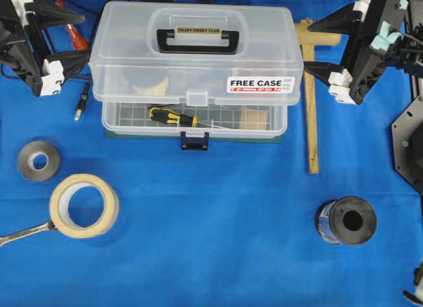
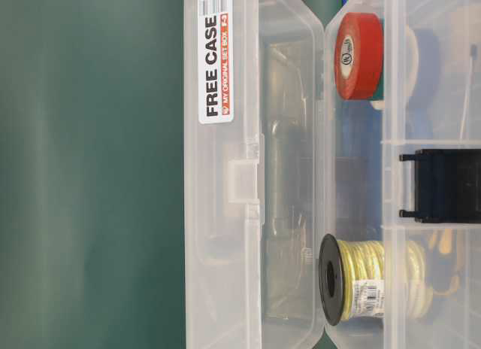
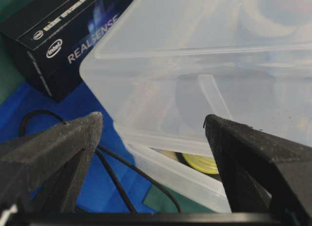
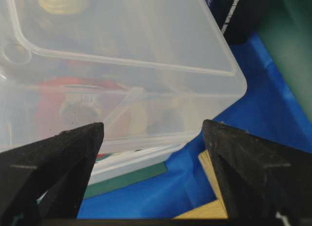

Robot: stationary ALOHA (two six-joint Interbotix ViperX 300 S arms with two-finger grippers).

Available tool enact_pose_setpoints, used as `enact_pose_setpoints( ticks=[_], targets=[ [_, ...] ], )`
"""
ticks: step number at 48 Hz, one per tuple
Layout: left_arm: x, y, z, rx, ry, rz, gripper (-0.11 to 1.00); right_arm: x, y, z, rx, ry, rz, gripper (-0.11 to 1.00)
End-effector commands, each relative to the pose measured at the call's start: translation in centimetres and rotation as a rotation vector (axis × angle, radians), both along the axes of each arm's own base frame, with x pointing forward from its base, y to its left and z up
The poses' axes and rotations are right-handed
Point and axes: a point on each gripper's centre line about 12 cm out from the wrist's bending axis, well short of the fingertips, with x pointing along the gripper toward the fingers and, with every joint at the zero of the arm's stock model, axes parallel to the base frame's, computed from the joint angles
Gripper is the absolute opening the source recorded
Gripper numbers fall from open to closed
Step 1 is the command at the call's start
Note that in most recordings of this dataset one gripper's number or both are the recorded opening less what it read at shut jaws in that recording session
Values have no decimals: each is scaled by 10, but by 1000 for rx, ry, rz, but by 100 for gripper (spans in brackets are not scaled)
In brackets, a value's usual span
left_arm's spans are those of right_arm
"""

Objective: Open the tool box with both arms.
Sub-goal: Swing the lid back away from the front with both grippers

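Flanking the tool box [image 1: 196, 62] is where I am now, both grippers spread wide and holding nothing. Nearest me on the cloth, none of it in play: masking tape roll [image 1: 84, 205] at 8 o'clock, a grey tape roll [image 1: 39, 161] above it, a black spool [image 1: 348, 220] at 4 o'clock. The box sits at centre-top of the blue cloth [image 1: 211, 254], black front latch [image 1: 194, 141] facing me at 6 o'clock of the box, already undone and the lid partly raised as far as I can tell; the small clear lid tab [image 1: 196, 98] is above it.

To do this well, imo: both grippers should lift the lid together from its two ends. Come in low and square, fingertips under the lip, no squeezing the thin plastic walls. Watch the wooden T-square [image 1: 309, 88], which lies just beside the box at 3 o'clock, and the cable near the left side.

Pose: left gripper [image 1: 84, 36] at 9 o'clock of the box, fingers pointing in toward its end wall, a fingertip against the end of the raised lid. Right gripper [image 1: 310, 45] mirrors it at 3 o'clock. Wrist views confirm: each box corner sits between the fingers. Farthest back, a RealSense carton [image 3: 58, 46] behind the box at 12 o'clock.
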Motion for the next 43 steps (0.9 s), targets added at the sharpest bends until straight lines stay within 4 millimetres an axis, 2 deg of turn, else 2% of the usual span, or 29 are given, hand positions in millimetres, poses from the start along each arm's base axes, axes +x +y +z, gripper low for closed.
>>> enact_pose_setpoints(
  ticks=[1,23,43],
  targets=[
    [11,3,22,30,-69,-8,90,10,-3,25,-30,-77,4,85],
    [10,24,39,53,-109,66,90,5,-20,33,-43,-98,-64,85],
    [11,65,39,59,-101,188,90,-4,-51,33,-60,-105,-180,85]
  ],
)
